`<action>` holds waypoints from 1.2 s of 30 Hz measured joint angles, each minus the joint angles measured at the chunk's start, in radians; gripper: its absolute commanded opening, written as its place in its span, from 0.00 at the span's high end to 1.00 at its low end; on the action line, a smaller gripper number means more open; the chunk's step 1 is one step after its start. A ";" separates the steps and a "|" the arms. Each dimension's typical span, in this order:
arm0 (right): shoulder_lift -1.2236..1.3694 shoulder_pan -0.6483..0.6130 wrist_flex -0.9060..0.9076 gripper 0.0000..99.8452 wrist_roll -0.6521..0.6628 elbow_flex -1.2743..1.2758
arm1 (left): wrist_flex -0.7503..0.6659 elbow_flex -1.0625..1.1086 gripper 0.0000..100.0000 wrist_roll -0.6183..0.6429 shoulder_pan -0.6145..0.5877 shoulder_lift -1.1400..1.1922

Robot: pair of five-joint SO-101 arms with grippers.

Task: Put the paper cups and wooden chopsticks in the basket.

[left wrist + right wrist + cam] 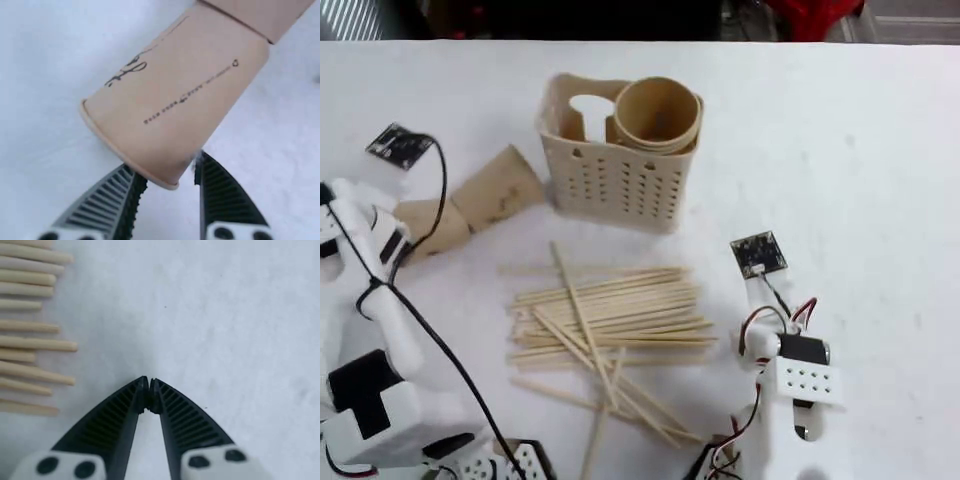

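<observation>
My right claw (150, 390) is pressed together over bare table (240, 315), just beside the chopsticks (610, 320). Left claw (170, 172) is spread around the end of a lying paper cup (175, 100), maybe touching it. Cup pickup is the step in hand. Next I close, lift and carry to the basket (620, 190), which already holds stacked cups (657, 115).

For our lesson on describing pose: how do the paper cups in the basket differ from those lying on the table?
The basket's cups stand upright, mouths up; the tabletop cups lie on their sides. The basket's cups are nested inside the basket; the tabletop cups are outside it, not yet put away. Both are brown paper.
</observation>
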 measured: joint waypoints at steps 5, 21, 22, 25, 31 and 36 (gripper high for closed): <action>0.000 0.000 0.000 0.98 0.000 0.000 | 0.075 -0.058 0.83 0.058 0.095 0.000; 0.000 0.000 0.000 0.98 0.000 0.000 | 0.080 -0.091 0.97 0.247 0.331 0.000; 0.000 0.000 0.000 0.98 0.000 0.000 | 0.081 -0.092 0.98 0.250 0.333 0.000; 0.000 0.000 0.000 0.98 0.000 0.000 | 0.110 -0.117 0.98 0.256 0.334 0.000; 0.000 0.000 0.000 0.98 0.000 0.000 | 0.273 -0.304 0.98 0.256 0.334 0.000; 0.000 0.000 0.000 0.98 0.000 0.000 | 0.465 -0.595 0.98 0.262 0.334 0.000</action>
